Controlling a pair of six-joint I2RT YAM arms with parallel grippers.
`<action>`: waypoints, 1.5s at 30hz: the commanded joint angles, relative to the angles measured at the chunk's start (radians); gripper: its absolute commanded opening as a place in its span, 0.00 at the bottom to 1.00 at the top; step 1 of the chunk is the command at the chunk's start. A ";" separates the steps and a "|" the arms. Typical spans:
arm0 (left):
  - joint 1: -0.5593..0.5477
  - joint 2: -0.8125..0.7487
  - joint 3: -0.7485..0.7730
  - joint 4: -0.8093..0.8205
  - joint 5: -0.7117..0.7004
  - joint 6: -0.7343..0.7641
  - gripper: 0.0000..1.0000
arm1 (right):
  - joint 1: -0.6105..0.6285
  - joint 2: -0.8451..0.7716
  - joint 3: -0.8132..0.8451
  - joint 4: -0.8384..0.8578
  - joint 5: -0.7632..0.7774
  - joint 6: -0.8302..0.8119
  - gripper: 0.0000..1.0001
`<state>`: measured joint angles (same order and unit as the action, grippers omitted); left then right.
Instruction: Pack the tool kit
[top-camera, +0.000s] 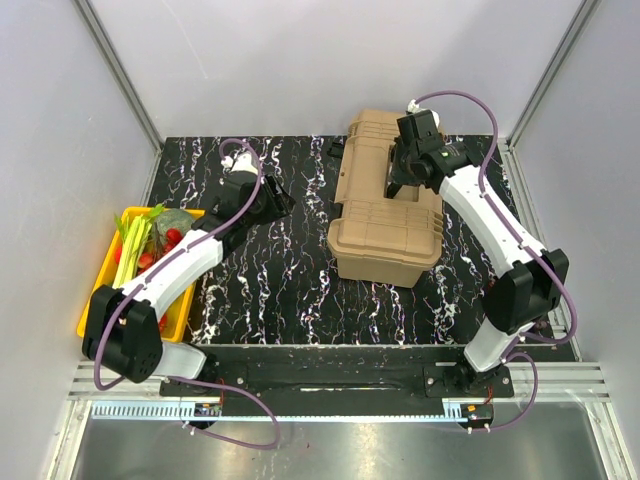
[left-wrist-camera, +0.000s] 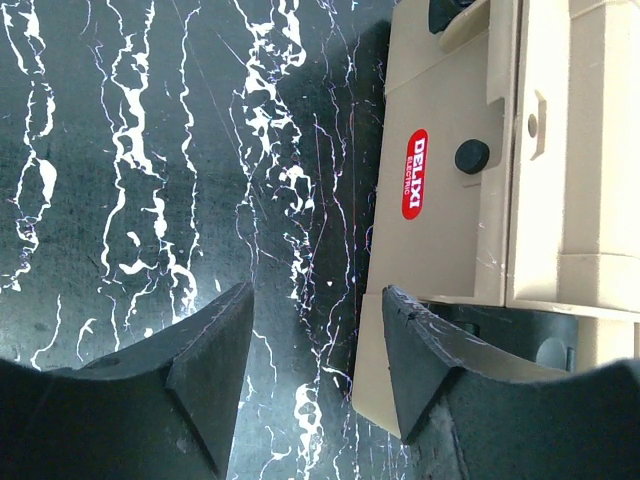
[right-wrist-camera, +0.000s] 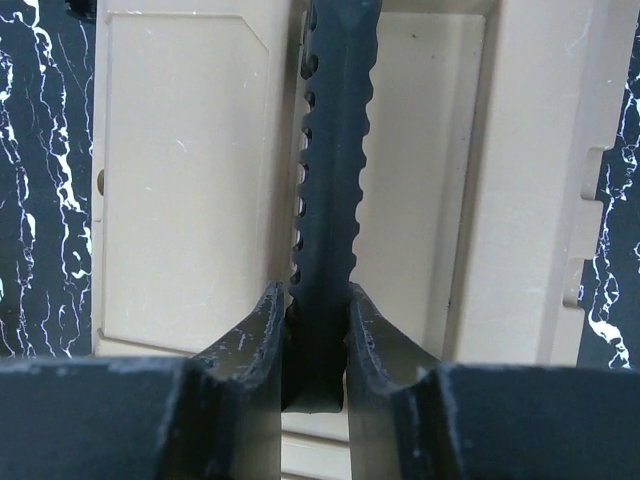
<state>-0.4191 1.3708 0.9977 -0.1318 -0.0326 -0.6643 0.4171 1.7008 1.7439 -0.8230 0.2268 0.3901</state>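
Right gripper (right-wrist-camera: 316, 325) sits pinched onto the black handle (right-wrist-camera: 330, 150) of the tan toolbox (top-camera: 385, 235), its fingers (right-wrist-camera: 262, 335) pressed to either side of the ridged grip, which stands in the recess of the lid. The toolbox rests on the marbled table (top-camera: 270, 290), right of centre, well apart from the yellow tray (top-camera: 100, 270) at the left edge. Left gripper (left-wrist-camera: 318, 300) hovers over bare tabletop with jaws parted and nothing between them, just beside the box wall with the red label (left-wrist-camera: 415, 173). No small hand tools show in any view; whether the latches are fastened cannot be told. Judged step: taking hold of the box by its handle to lift or shift it. To do it well, the grip should stay near the handle's middle so the box hangs level, and the pull should go straight up, slowly. If the lid is unlatched it would swing, so the left gripper is best kept close to that wall, ready to steady it.
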 joint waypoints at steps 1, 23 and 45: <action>0.020 0.025 0.028 0.058 0.028 -0.026 0.57 | 0.003 -0.042 -0.043 -0.045 -0.136 -0.077 0.00; 0.091 0.425 0.231 -0.036 0.230 -0.336 0.50 | 0.006 -0.326 -0.156 -0.192 -0.262 -0.014 0.00; 0.091 0.665 0.226 0.509 0.437 -0.641 0.51 | 0.086 -0.181 0.135 -0.039 -0.331 -0.102 0.52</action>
<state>-0.3271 2.0079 1.2148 0.1833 0.3279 -1.2057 0.4438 1.4834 1.9213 -0.9249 0.0162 0.3103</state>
